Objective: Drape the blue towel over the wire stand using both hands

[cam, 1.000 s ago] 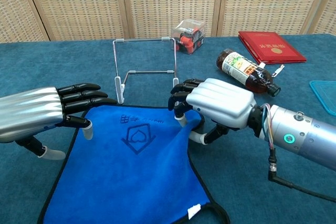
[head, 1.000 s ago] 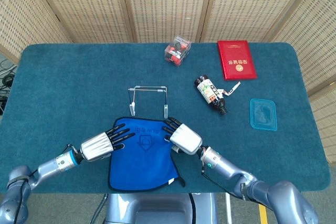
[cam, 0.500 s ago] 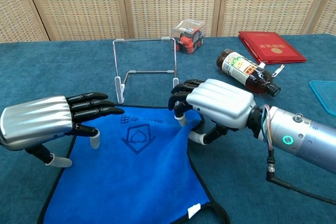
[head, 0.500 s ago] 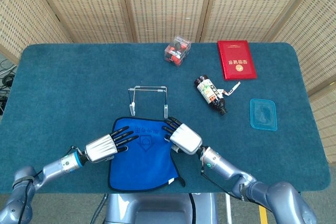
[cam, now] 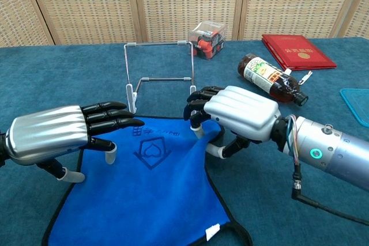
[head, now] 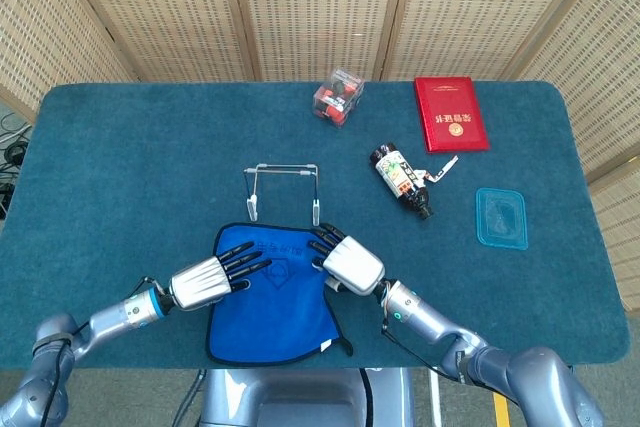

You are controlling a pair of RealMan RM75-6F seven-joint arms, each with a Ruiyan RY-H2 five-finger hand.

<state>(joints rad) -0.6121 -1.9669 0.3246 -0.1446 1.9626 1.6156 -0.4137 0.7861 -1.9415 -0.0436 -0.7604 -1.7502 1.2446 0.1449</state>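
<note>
The blue towel lies flat on the teal table, its near edge at the table front. Just beyond its far edge stands the wire stand, upright and bare. My left hand hovers over the towel's far left corner with its fingers stretched toward the stand and its thumb tip down on the cloth, holding nothing. My right hand sits at the far right corner, fingers curled down onto the cloth and thumb beneath the raised edge, pinching it.
A brown bottle lies right of the stand. Behind it are a red booklet and a clear box. A light blue lid rests at the far right.
My left hand has slid rightward and slightly back toward me over the towel's far left corner. The right hand, towel and stand have stayed put.
</note>
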